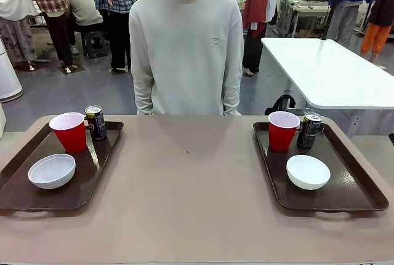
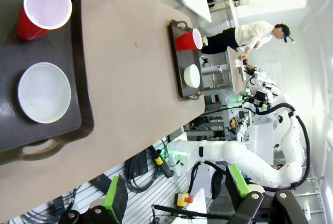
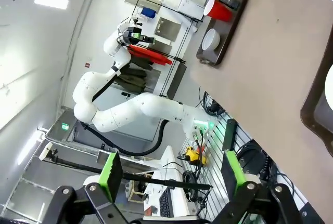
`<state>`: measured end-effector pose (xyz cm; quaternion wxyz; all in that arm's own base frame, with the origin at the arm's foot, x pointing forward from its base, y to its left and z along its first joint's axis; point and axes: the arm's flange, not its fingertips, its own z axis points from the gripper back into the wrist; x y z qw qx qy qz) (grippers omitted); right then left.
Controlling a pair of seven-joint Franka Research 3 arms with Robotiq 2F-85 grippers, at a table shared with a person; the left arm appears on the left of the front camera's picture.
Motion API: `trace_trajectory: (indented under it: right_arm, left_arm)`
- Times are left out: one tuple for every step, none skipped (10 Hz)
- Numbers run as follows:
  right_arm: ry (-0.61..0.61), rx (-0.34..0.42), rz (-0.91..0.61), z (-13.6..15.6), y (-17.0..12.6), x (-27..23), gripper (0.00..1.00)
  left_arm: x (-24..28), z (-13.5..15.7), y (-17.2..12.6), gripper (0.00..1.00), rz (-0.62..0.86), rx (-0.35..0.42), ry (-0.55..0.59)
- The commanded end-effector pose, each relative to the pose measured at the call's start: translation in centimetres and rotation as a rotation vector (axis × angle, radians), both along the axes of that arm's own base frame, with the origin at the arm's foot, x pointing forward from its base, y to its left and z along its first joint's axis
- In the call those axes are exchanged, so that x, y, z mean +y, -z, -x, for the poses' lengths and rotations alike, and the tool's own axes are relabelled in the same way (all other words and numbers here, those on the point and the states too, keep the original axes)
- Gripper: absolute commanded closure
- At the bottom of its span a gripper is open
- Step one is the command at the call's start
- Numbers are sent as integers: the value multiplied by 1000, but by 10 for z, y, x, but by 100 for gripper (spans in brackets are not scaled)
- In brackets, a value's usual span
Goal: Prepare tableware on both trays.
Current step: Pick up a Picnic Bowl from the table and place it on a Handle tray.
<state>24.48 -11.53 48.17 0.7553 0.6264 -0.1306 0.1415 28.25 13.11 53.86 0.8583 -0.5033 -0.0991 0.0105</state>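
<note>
Two dark brown trays lie on the tan table. The left tray (image 1: pixel 92 170) holds a red cup (image 1: pixel 69 131), a dark can (image 1: pixel 95 122) and a white bowl (image 1: pixel 52 171). The right tray (image 1: pixel 354 188) holds a red cup (image 1: pixel 283 130), a can (image 1: pixel 309 130) and a white bowl (image 1: pixel 308 171). My left gripper (image 2: pixel 176 193) hangs open off the table's near edge, beyond the tray (image 2: pixel 73 42) with cup (image 2: pixel 44 8) and bowl (image 2: pixel 44 92). My right gripper (image 3: pixel 171 174) is open too, off the table, with a tray's rim (image 3: pixel 317 99) at the picture's right.
A person (image 1: pixel 186 43) in a pale sweatshirt stands at the far edge, arms down. A white table (image 1: pixel 332 71) stands behind to the right. The stretch of tan table (image 1: pixel 188 185) between the trays is bare. Cables and a rack sit below the table's near edge.
</note>
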Motion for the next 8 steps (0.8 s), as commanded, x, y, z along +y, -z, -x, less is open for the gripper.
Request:
trace_trajectory:
  right_arm:
    - [-5,-22,-20,-4,-1,-1,0]
    - [-5,-22,-20,-4,-1,-1,0]
    - [-5,-22,-20,-4,-1,-1,0]
    - [-5,-22,-20,-4,-1,-1,0]
    - [-5,-22,-20,-4,-1,-1,0]
    - [-5,-22,-20,-4,-1,-1,0]
    - [-5,-22,-20,-4,-1,-1,0]
    - [-5,-22,-20,-4,-1,-1,0]
  left_arm:
    - [-1,2,2,0,14,-26,8]
    - [-1,2,2,0,14,-26,8]
    - [-1,2,2,0,14,-26,8]
    - [-1,2,2,0,14,-26,8]
    - [-1,2,2,0,14,-26,8]
    - [-1,2,2,0,14,-26,8]
    - [-1,2,2,0,14,-26,8]
    - [-1,2,2,0,14,-26,8]
